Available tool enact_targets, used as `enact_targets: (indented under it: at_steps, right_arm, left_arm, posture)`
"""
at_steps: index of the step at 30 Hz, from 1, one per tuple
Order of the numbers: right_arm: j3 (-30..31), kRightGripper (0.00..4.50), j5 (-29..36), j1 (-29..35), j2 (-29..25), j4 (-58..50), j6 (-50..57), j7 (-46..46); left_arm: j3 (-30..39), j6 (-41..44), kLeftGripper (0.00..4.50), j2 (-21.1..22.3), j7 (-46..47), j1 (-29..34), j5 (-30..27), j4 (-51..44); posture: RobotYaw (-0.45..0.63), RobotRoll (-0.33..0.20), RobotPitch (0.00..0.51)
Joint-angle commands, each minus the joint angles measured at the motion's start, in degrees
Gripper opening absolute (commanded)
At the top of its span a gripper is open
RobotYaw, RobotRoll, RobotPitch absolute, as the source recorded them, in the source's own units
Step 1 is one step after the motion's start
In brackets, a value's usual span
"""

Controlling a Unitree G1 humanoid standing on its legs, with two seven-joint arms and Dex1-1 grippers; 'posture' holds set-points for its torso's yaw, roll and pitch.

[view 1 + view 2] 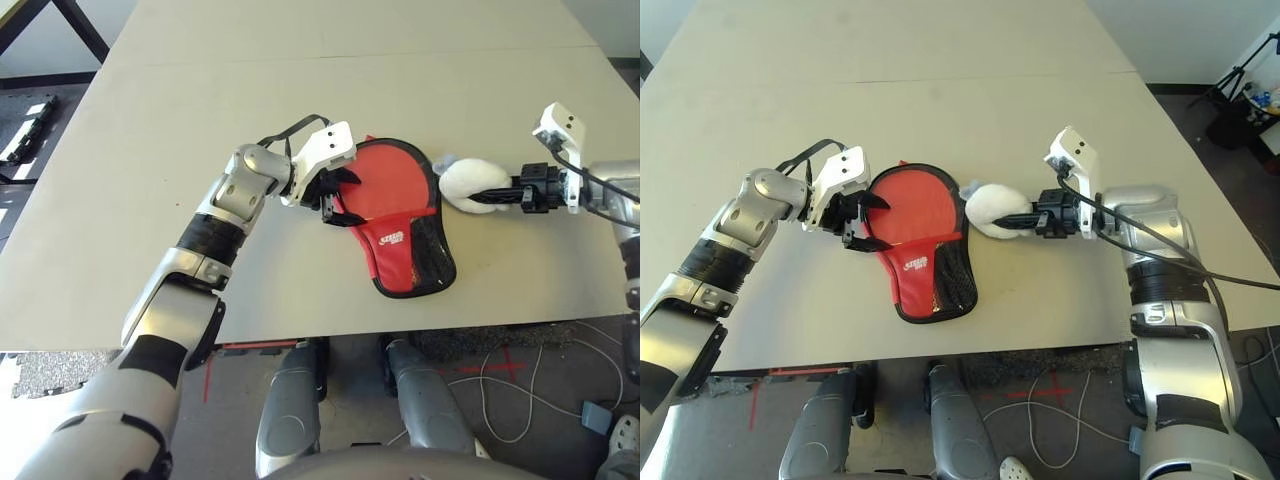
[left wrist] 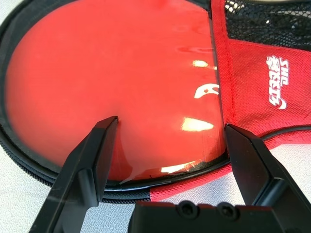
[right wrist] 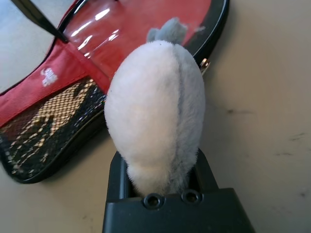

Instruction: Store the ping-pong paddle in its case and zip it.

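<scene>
Lying on the table (image 1: 300, 90): the case (image 1: 412, 262), red with black trim, is seen flat near the table's near edge, its round end toward the far side and its narrow end toward the near side
Ping-pong paddle (image 2: 121, 82): its glossy red face is seen inside the round end of the case, ringed by the black zipper edge; the handle cannot be made out
Case front: a red panel with a small white logo (image 1: 391, 238) and a black mesh pocket (image 1: 436, 255) is laid over the narrow end
Left gripper (image 1: 335, 195): its fingers are spread wide at the left rim of the case, one finger (image 2: 92, 160) over the red face; contact cannot be told
Right gripper (image 1: 1025, 222): its fingers are pinched on the white fluffy ball (image 1: 990, 210), held just right of the case's round end
Zipper: the round end is seen mostly closed
</scene>
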Motion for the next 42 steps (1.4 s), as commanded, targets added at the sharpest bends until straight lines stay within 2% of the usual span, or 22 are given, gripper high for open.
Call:
enact_targets:
  at_steps: [1,15,24,28,29,33,39,40,42]
  right_arm:
    - [2.4,0.55,3.3,4.0,-2.6,-6.6,4.9,5.6]
    - [9.8,0.55,13.1,12.1,-11.9,-18.7,8.9,8.1]
    - [12.1,0.55,16.4,14.5,-15.0,-21.3,8.8,8.1]
    - [11.3,0.55,13.7,14.6,-13.8,-20.2,6.8,6.8]
    - [11.1,1.28,12.7,14.3,-13.4,-19.4,6.1,6.3]
    - [7.8,2.53,16.1,11.0,-11.9,-18.7,10.8,6.4]
    - [7.6,4.3,18.6,11.4,-15.4,-17.5,9.5,8.1]
    - [7.9,4.47,19.1,11.5,-16.2,-17.0,9.1,8.1]
    - [8.7,4.47,20.5,11.5,-18.0,-16.3,8.7,8.1]
  left_arm:
    - [-4.0,1.3,4.5,-0.3,-0.1,2.8,3.4,4.6]
    - [-3.8,0.8,4.5,-0.7,0.0,2.5,3.5,5.5]
    - [-3.7,0.3,4.5,-1.0,0.3,2.0,3.5,6.4]
    - [-3.6,0.1,4.5,-1.1,0.4,1.8,3.4,6.7]
    - [-3.6,0.0,4.5,-1.1,0.4,1.9,3.4,6.6]
    - [-3.3,-0.5,4.5,-1.0,0.3,1.8,3.1,6.6]
    - [-3.2,-0.1,4.5,-0.7,0.1,2.2,2.9,5.8]
    - [-3.1,0.0,4.5,-0.6,0.1,2.3,2.9,5.6]
    - [-3.0,0.1,4.5,-0.5,0.1,2.4,2.8,5.3]
  posture:
    - [-0.13,0.0,0.27]
    - [-0.13,0.0,0.273]
    - [-0.13,0.0,0.276]
    - [-0.13,0.0,0.278]
    - [-0.13,0.0,0.277]
    - [-0.13,0.0,0.278]
    - [-0.12,0.0,0.283]
    - [-0.12,0.0,0.282]
    - [-0.12,0.0,0.283]
